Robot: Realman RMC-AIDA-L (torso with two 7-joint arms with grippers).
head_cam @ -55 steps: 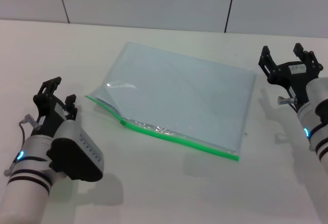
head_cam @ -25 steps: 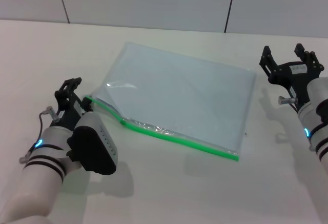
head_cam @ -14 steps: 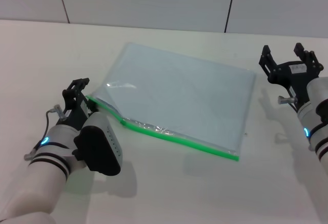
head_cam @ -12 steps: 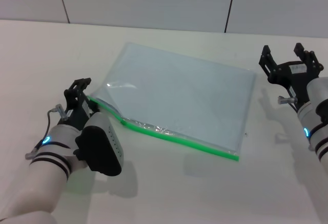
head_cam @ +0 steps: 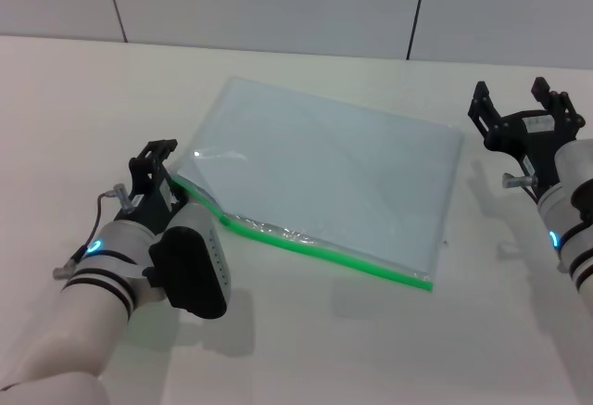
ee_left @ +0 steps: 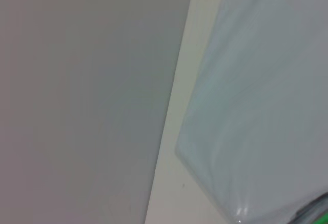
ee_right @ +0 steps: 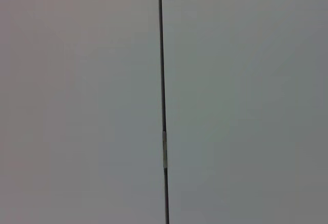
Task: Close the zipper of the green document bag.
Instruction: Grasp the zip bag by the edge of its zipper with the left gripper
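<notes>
The green document bag (head_cam: 324,173) lies flat in the middle of the table, translucent pale blue-grey. Its zipper (head_cam: 324,250) is the bright green strip along the near long edge. That edge gapes at its left end, where the top sheet lifts. My left gripper (head_cam: 159,166) is open and sits right at this left corner, covering the zipper's end. The left wrist view shows the bag's pale sheet (ee_left: 266,106) and a sliver of the green zipper (ee_left: 320,216). My right gripper (head_cam: 521,99) hangs open beyond the bag's right edge, apart from it.
A white table (head_cam: 306,349) carries the bag. A grey panelled wall (head_cam: 278,2) rises behind its far edge. The right wrist view shows only that wall with a dark vertical seam (ee_right: 162,80).
My left arm has moved forward and to the right, bringing its gripper from well left of the bag up to the bag's left corner. The right arm and the bag have stayed put.
</notes>
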